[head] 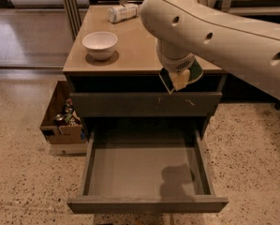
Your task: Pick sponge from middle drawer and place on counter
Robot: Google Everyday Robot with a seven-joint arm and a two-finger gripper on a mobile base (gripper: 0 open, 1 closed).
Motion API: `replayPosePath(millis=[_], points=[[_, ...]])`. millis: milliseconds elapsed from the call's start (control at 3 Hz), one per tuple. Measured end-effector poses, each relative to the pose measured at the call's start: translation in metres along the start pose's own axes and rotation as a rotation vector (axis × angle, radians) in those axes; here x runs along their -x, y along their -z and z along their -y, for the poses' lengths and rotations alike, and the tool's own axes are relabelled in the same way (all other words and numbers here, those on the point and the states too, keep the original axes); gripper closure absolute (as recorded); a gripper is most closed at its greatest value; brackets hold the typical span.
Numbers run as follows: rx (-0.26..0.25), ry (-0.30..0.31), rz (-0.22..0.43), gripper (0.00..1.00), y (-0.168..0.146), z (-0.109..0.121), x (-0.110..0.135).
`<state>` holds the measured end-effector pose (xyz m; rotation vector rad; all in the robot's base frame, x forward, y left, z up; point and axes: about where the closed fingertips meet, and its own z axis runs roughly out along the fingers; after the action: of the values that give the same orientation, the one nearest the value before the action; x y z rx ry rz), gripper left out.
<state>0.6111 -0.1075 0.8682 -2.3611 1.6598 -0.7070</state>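
Observation:
The sponge (195, 72), dark green over pale yellow, hangs in my gripper (179, 80) at the front right edge of the counter (135, 48), about level with the top slab. My gripper is shut on it, and the large white arm above hides most of the gripper. The middle drawer (146, 204) is pulled wide open below, its grey inside bare except for the arm's shadow.
A white bowl (99, 44) sits on the counter's left side and a bottle (122, 12) lies at its back. The scuffed upper drawer front (144, 104) is closed. A cardboard box (60, 121) of items stands on the floor at the left.

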Motion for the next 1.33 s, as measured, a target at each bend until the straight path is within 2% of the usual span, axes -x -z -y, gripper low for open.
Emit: replayPosePath(millis=[333,1000,1333], points=[[-0.048,0.022,-0.043,1.00,-0.014,0.022,-0.002],[-0.063,0.027,-0.055,1.00,-0.014,0.027,-0.006],[-0.087,0.054,-0.069,1.00,-0.022,0.045,-0.012]])
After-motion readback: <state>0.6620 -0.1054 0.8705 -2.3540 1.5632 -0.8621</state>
